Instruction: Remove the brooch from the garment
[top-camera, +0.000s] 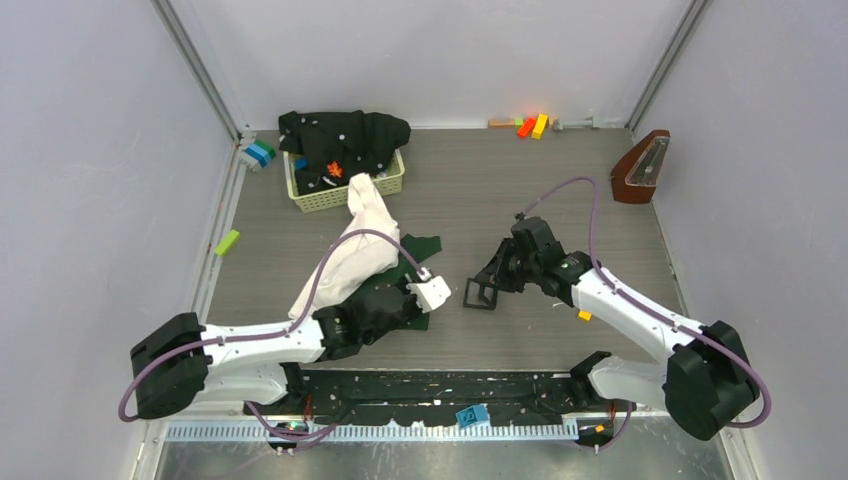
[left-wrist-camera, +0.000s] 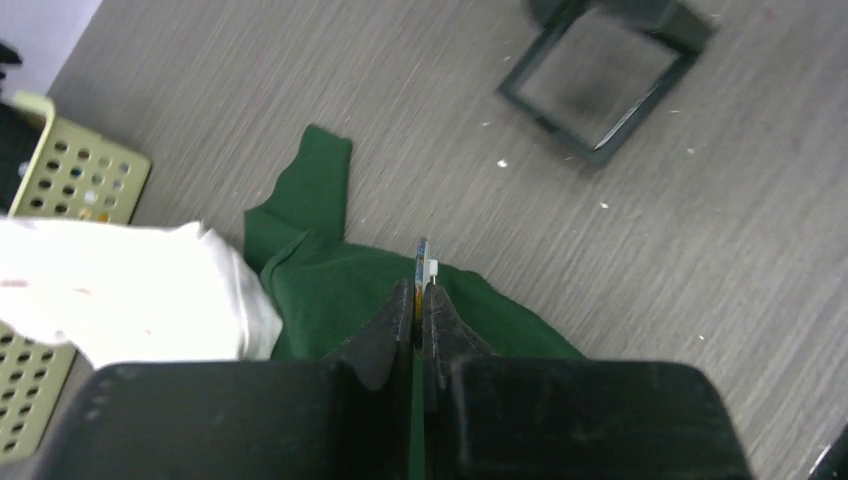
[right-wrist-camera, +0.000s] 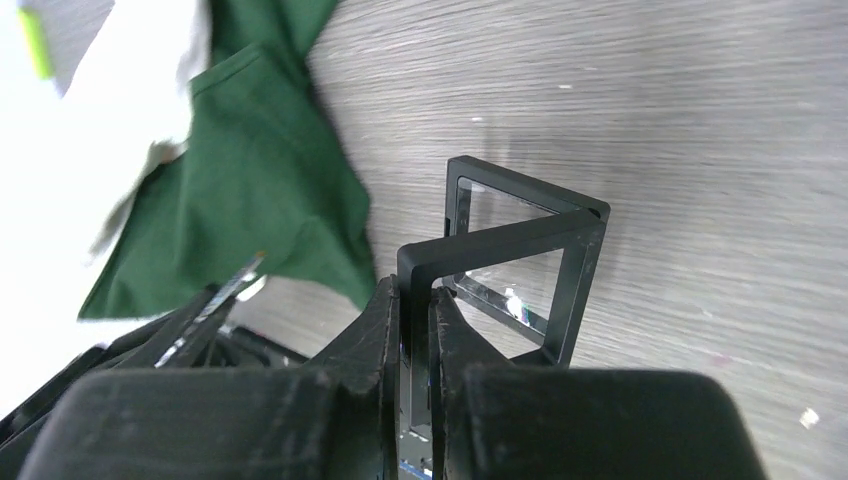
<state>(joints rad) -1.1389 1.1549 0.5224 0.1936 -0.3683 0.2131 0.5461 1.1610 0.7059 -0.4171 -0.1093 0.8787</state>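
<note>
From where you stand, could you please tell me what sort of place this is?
Probably a robotics lab work cell: plain grey walls box in the table, the left arm and right arm are bolted at its near edge, and unrelated props lie about: a basket, toy blocks, a metronome.

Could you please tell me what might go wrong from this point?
1. The left hand pinches a thin piece, probably the brooch, by its edge only, right over the green part of the garment; it could slip out and fall into the folds.
2. The right hand holds the open box by one slim frame edge, so it could twist or swing shut.
</note>
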